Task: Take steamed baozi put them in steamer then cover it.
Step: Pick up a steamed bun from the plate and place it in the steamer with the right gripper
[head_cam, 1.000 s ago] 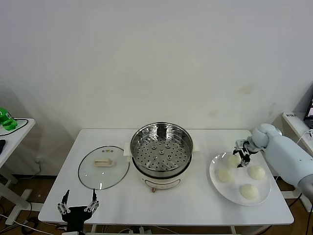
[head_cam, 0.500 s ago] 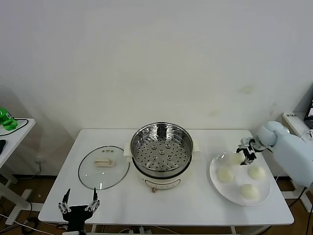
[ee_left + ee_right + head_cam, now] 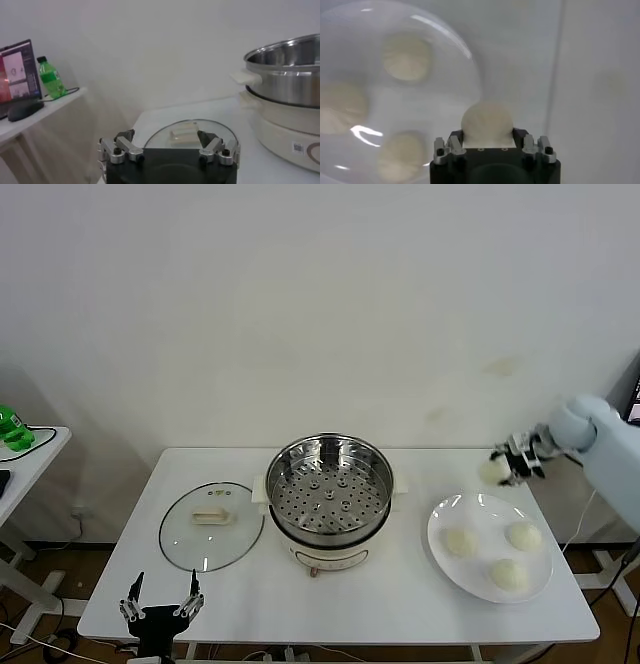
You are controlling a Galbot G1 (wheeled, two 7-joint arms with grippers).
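Observation:
My right gripper (image 3: pixel 503 467) is shut on one cream-white baozi (image 3: pixel 492 471) and holds it in the air above the far edge of the white plate (image 3: pixel 440 553); the right wrist view shows the baozi (image 3: pixel 486 121) between the jaws. Three more baozi (image 3: pixel 459 541) lie on the plate. The steel steamer (image 3: pixel 331 499) with its perforated tray stands open at the table's middle. The glass cover (image 3: pixel 211 525) with a cream handle lies flat to the steamer's left. My left gripper (image 3: pixel 160 602) is open and parked at the table's front left.
A side table (image 3: pixel 45 444) with a green bottle (image 3: pixel 10 427) stands at the far left. The white wall is close behind the table. The table's right edge is just past the plate.
My right gripper has closed on one baozi, lifted it off the plate and moved it up and back. Three baozi are left on the plate. The left arm has not moved.

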